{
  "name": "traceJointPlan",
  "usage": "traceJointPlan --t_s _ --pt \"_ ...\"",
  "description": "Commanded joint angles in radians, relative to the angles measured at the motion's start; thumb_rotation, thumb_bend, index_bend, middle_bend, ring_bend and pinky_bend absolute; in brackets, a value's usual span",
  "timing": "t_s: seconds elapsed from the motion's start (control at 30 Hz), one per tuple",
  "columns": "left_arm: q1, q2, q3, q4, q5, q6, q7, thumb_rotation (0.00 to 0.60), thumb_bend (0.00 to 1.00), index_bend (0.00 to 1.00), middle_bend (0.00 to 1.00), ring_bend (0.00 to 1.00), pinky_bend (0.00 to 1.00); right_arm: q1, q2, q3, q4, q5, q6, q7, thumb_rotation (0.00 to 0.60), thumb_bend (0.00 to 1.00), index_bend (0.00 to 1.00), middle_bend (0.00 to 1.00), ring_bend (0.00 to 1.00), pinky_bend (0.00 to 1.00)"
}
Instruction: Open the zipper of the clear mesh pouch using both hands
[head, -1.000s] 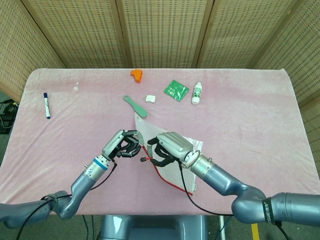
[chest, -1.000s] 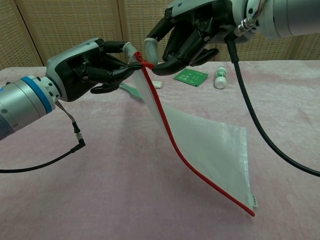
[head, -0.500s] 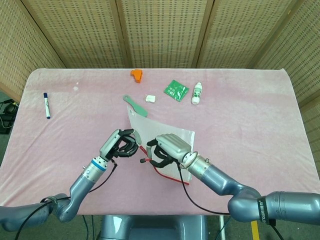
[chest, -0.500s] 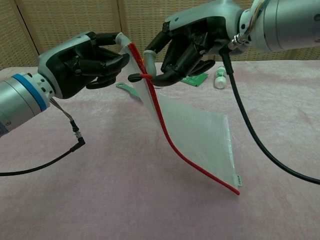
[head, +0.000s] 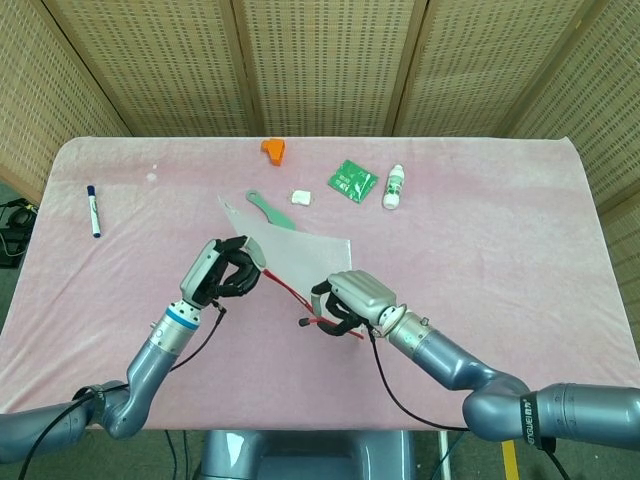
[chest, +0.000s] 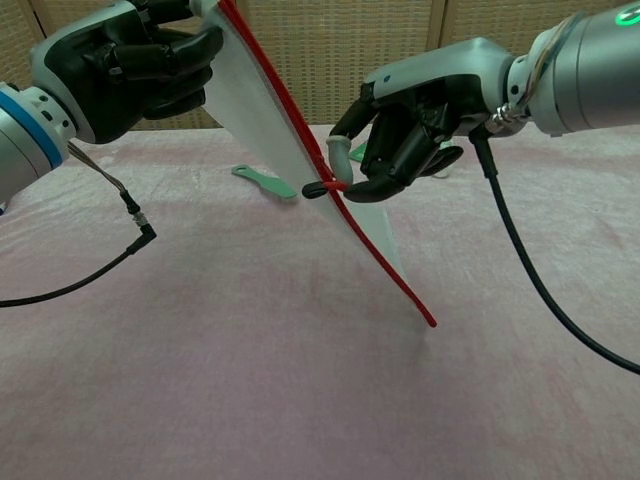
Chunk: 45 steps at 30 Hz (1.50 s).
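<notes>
The clear mesh pouch (head: 292, 245) with its red zipper (chest: 372, 240) hangs slanted above the pink table (head: 480, 260). My left hand (head: 224, 271) grips the pouch's upper end, high at the left in the chest view (chest: 128, 62). My right hand (head: 356, 299) sits lower along the zipper and pinches the black zipper pull (chest: 322, 188) with its red cord. The pouch's lower corner (chest: 430, 322) points down close to the cloth. In the head view the pull (head: 305, 322) shows just left of the right hand's fingers.
A green flat tool (head: 270, 210) lies behind the pouch. Further back lie a white eraser (head: 301, 197), a green packet (head: 351, 180), a small white bottle (head: 395, 186) and an orange piece (head: 273, 149). A blue marker (head: 92, 210) lies far left.
The left hand has lifted the pouch's end up and to the left. The right hand, holding the pull, has slid down the zipper away from the left hand.
</notes>
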Motion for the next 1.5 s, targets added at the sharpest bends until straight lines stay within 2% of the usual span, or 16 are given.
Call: traceJointPlan --t_s 0.03,0.57,1.07,1.1,1.13,1.17,1.2,1.23,1.3,1.33,1.37,1.43,1.5 --pt "0.004 0.016 -0.014 -0.012 -0.010 0.005 -0.007 0.600 0.83 0.85 0.91 0.84 0.98 -0.008 -0.001 -0.011 0.012 -0.002 -0.003 -0.002 0.600 0.76 0.83 0.98 0.95 1.00" --pt "0.036 0.130 -0.076 -0.066 -0.036 0.039 -0.041 0.600 0.84 0.85 0.90 0.84 0.98 -0.058 0.006 -0.098 0.095 -0.013 -0.034 -0.029 0.600 0.77 0.83 0.98 0.95 1.00" --pt "0.050 0.174 -0.081 -0.050 -0.046 0.027 -0.079 0.600 0.84 0.86 0.90 0.84 0.98 -0.063 0.020 -0.140 0.117 0.026 -0.055 -0.069 0.600 0.77 0.83 0.98 0.95 1.00" --pt "0.050 0.173 -0.080 -0.049 -0.044 0.027 -0.080 0.600 0.84 0.86 0.90 0.84 0.98 -0.065 0.018 -0.139 0.118 0.024 -0.054 -0.069 0.600 0.77 0.83 0.98 0.95 1.00" --pt "0.050 0.173 -0.077 -0.046 -0.039 0.027 -0.081 0.600 0.82 0.85 0.90 0.84 0.98 -0.069 0.016 -0.135 0.118 0.014 -0.048 -0.066 0.600 0.74 0.78 0.98 0.95 1.00" --pt "0.049 0.174 -0.071 -0.040 -0.030 0.026 -0.077 0.600 0.76 0.83 0.90 0.84 0.98 -0.076 0.013 -0.132 0.119 0.000 -0.041 -0.061 0.600 0.68 0.71 0.98 0.95 1.00" --pt "0.047 0.175 -0.067 -0.035 -0.024 0.023 -0.073 0.600 0.58 0.73 0.90 0.84 0.98 -0.082 0.012 -0.130 0.121 -0.011 -0.040 -0.056 0.600 0.52 0.55 0.98 0.95 1.00" --pt "0.044 0.178 -0.058 -0.026 -0.012 0.016 -0.064 0.600 0.34 0.53 0.90 0.84 0.98 -0.087 0.013 -0.128 0.122 -0.021 -0.043 -0.050 0.600 0.31 0.36 0.98 0.95 1.00" --pt "0.040 0.189 -0.031 -0.009 0.018 0.000 -0.044 0.600 0.06 0.17 0.90 0.84 0.97 -0.095 0.014 -0.125 0.128 -0.040 -0.034 -0.049 0.600 0.06 0.16 0.97 0.95 1.00" --pt "0.040 0.190 -0.023 -0.002 0.026 -0.001 -0.037 0.600 0.00 0.03 0.90 0.84 0.96 -0.098 0.014 -0.126 0.131 -0.050 -0.028 -0.053 0.600 0.00 0.09 0.97 0.95 1.00" --pt "0.041 0.190 -0.014 0.008 0.033 0.000 -0.021 0.600 0.00 0.00 0.90 0.84 0.96 -0.103 0.014 -0.128 0.135 -0.066 -0.018 -0.061 0.600 0.00 0.06 0.97 0.95 1.00" --pt "0.046 0.190 0.000 0.024 0.044 0.007 0.020 0.600 0.00 0.00 0.90 0.84 0.96 -0.117 0.016 -0.132 0.140 -0.096 0.002 -0.070 0.600 0.00 0.01 0.97 0.95 1.00" --pt "0.048 0.227 -0.006 0.025 0.041 0.010 0.100 0.600 0.00 0.00 0.89 0.84 0.96 -0.142 0.037 -0.141 0.133 -0.133 0.030 -0.077 0.600 0.00 0.00 0.96 0.95 1.00"
